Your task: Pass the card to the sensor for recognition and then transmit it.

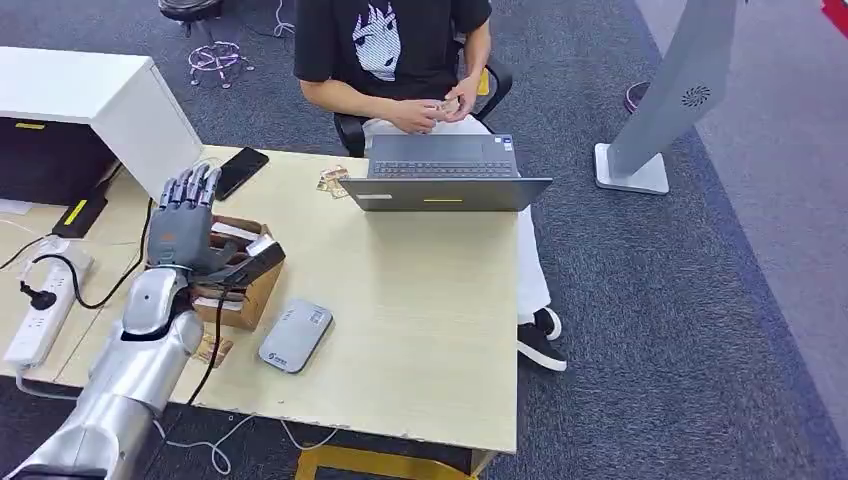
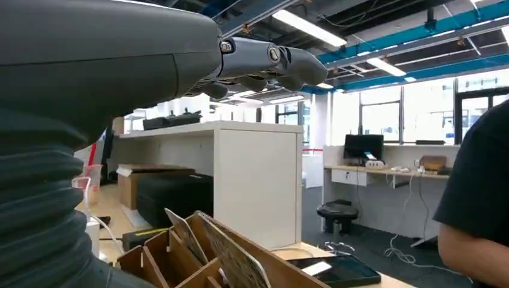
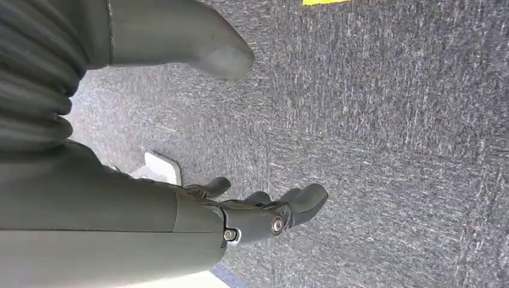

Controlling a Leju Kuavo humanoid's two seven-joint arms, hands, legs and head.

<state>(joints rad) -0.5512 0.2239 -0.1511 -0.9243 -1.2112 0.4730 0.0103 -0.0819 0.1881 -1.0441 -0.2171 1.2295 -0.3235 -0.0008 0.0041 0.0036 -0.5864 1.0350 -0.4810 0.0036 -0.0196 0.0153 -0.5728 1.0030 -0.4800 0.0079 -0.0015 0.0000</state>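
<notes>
Cards (image 1: pixel 238 232) are seen standing in a cardboard holder (image 1: pixel 245 290) at the bench's (image 1: pixel 420 300) nine o'clock side, with the grey sensor (image 1: pixel 296 335) just beside it at four o'clock. The left robot hand (image 1: pixel 186 225) is held over the holder, fingers extended and apart, nothing grasped. The right robot hand (image 3: pixel 264 213) (over grey carpet (image 3: pixel 390 120)) is empty, fingers loosely apart.

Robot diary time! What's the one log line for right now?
left hand: open above card box | right hand: empty, over carpet | sensor: bare on table | person: seated behind laptop
</notes>
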